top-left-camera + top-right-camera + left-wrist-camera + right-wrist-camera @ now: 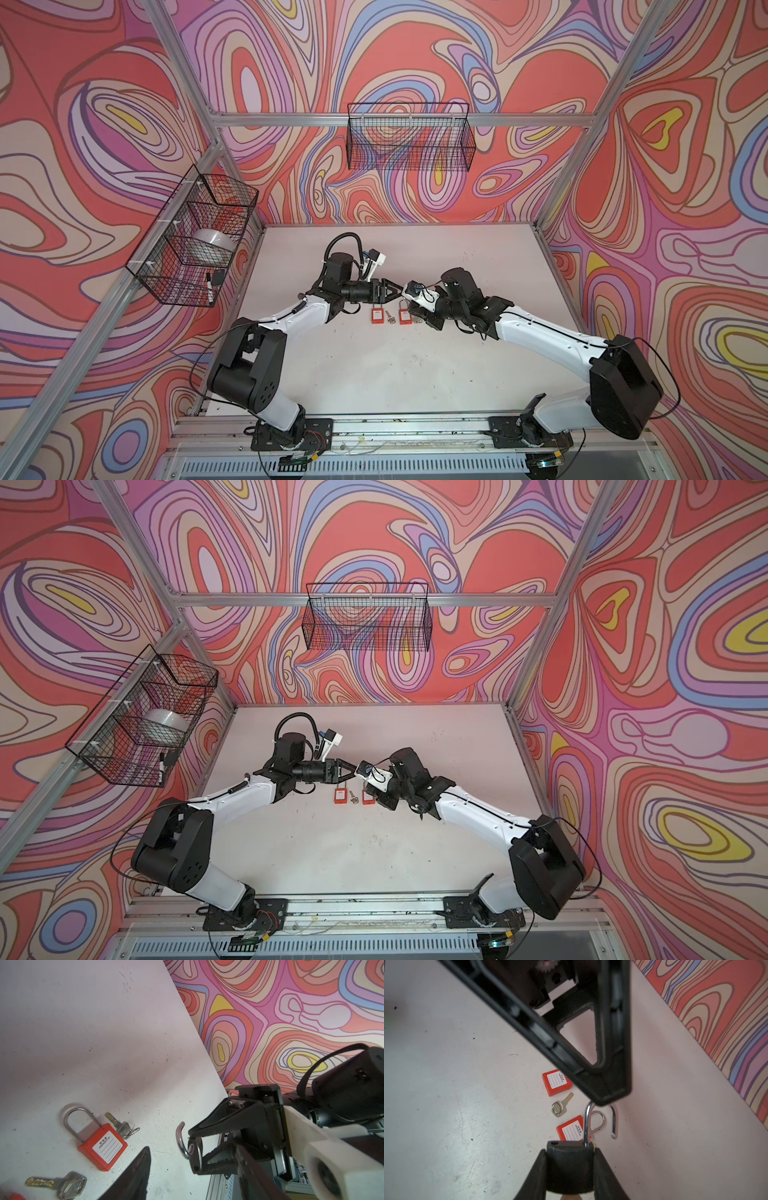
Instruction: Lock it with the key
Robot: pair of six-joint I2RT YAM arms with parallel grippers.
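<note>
Looks like the shackle-closing step of the locking. At left, shows the left gripper (397, 290) with jaws apart, straddling the open shackle (586, 1124), one fingertip (608, 1096) right at its top bend.

Below, flat on the table (374, 374), from left: a red padlock (376, 314), a loose key (390, 319), a second red padlock (404, 316), then a second key (121, 1127) just beside that one.

At right, shows the right gripper (570, 1154) clamped on the body of the black padlock (569, 1169), held above the table, free shackle end swung out of its hole. Cannot tell whether a key already sits in the underside; only a brassy glimpse there.

Next, probably: bring the free end over its hole, press it home, then turn a key. Calls for a firm clamp at right and a straight push along the shackle legs.

Plenty of bare table ahead of both arms. Little room between the two wrists. Patterned wall (291, 1012) and table edge well off to the right.
</note>
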